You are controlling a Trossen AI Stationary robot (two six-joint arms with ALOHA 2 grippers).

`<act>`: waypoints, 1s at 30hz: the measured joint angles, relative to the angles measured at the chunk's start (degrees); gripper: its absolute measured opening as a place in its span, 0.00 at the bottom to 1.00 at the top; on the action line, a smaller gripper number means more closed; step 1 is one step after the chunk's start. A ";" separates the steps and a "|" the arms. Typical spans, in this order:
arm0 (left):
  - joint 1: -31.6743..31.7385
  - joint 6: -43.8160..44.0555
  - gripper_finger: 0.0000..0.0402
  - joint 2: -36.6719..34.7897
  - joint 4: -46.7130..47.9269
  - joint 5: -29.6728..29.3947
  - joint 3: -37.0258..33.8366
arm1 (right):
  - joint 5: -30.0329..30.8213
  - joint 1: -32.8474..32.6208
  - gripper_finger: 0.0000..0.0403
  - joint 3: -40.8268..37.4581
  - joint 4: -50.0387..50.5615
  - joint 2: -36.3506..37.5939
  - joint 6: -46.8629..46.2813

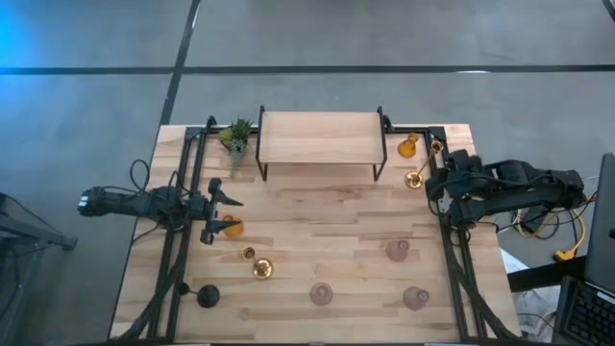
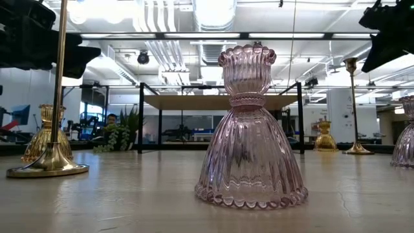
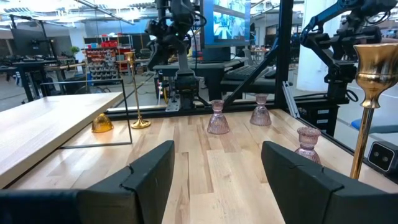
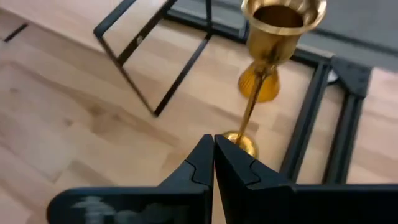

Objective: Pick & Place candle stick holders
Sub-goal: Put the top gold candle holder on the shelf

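My left gripper is open and empty at the table's left side, just beside a squat amber holder. Near it stand a tall brass stick and the black stemmed holder. Three pink glass holders stand on their wide bases at the near right. My right gripper is shut and empty at the far right, close to the second brass stick, which stands upright on its round base. The second amber holder stands behind that stick.
A low wooden shelf on a black wire frame stands at the far middle, with a small green potted plant at its left end. Black frame rails run along both table sides. The bare wood in the table's middle is free.
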State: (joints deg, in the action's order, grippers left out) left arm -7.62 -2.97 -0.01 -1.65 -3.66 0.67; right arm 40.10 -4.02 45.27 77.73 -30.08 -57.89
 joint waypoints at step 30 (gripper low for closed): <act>-0.02 0.00 0.61 0.00 -0.02 0.00 0.00 | 6.64 0.38 0.31 -6.83 0.47 -9.18 -21.05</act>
State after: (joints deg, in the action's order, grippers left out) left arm -7.64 -2.96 -0.01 -1.67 -3.66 0.67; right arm 46.74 -3.64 38.44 78.20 -39.26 -78.95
